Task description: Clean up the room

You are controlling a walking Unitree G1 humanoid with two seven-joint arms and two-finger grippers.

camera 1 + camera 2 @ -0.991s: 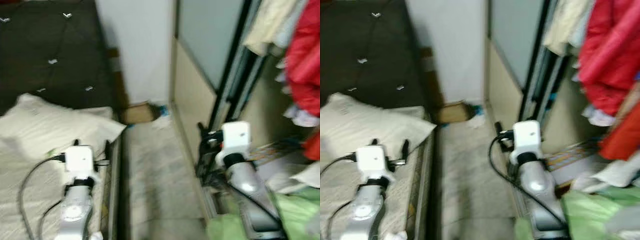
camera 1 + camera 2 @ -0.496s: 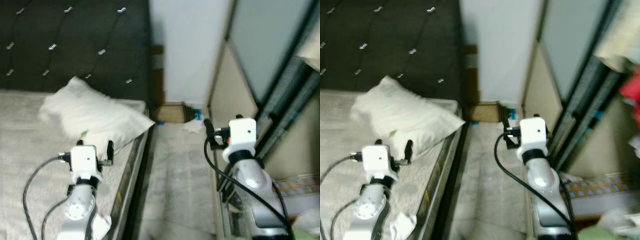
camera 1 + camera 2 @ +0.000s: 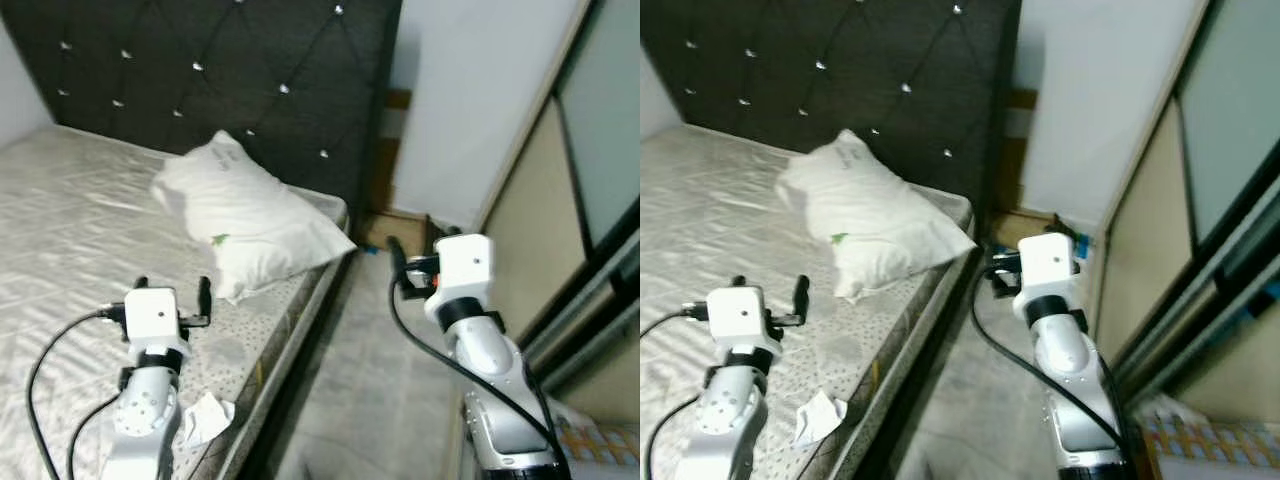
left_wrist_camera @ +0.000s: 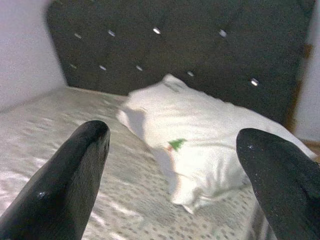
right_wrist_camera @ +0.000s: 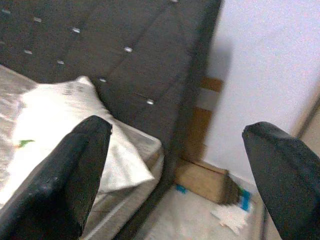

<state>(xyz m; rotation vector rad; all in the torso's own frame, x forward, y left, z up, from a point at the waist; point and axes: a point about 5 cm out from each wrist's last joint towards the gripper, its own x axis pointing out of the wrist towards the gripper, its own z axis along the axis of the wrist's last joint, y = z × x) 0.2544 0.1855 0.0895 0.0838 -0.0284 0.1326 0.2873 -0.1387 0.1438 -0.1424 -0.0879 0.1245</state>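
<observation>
crumpled white tissue (image 3: 203,419) lies on bed (image 3: 60,220) near its edge. white pillow (image 3: 245,215), green mark on top, rests tilted beside dark headboard (image 3: 230,60).

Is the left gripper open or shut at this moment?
Open. The left gripper hovers over the mattress with its two black fingers set wide apart, the pillow visible between them, holding nothing.

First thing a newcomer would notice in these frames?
Probably the white pillow, lying askew at the head of the bed, its corner poking over the mattress edge against the dark tufted headboard. Next, the crumpled white tissue on the mattress near the bed's edge, beside the left arm. Both the left gripper and the right gripper are open, holding nothing.
</observation>
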